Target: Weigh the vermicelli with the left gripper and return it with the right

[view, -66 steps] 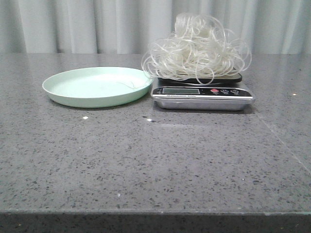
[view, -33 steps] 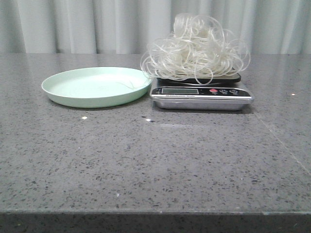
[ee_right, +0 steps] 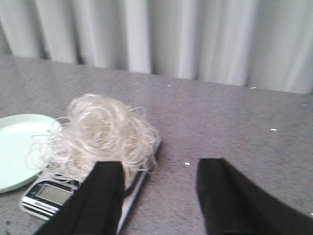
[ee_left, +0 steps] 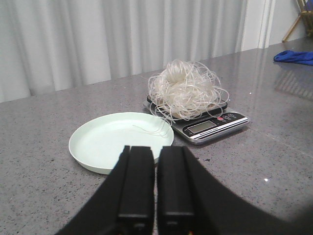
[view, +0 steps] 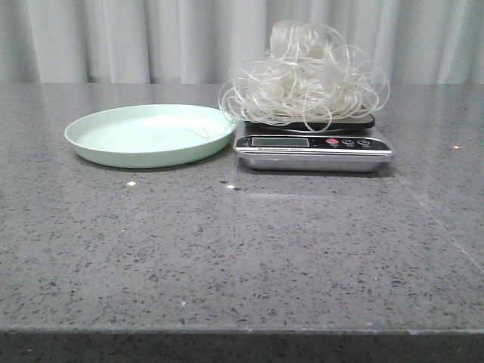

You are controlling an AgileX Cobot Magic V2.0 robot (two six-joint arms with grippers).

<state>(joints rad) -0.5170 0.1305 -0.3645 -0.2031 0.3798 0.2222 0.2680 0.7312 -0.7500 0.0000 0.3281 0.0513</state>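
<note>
The vermicelli [view: 304, 79], a loose whitish tangle of thin strands, sits piled on the silver kitchen scale [view: 314, 150]. Some loops hang over the scale's edge. It also shows in the left wrist view [ee_left: 185, 89] and the right wrist view [ee_right: 100, 133]. A pale green plate [view: 113, 147] lies left of the scale with a stray strand or two in it. My left gripper [ee_left: 155, 152] is shut and empty, held back from the plate [ee_left: 93, 152]. My right gripper [ee_right: 159, 169] is open and empty, near the scale [ee_right: 54, 196]. Neither gripper shows in the front view.
The grey speckled table [view: 242, 249] runs to a front edge near the camera. A pleated curtain [view: 151, 38] hangs behind the table. A blue cloth [ee_left: 295, 57] lies far off on the tabletop in the left wrist view. Small white crumbs [view: 131, 183] lie before the plate.
</note>
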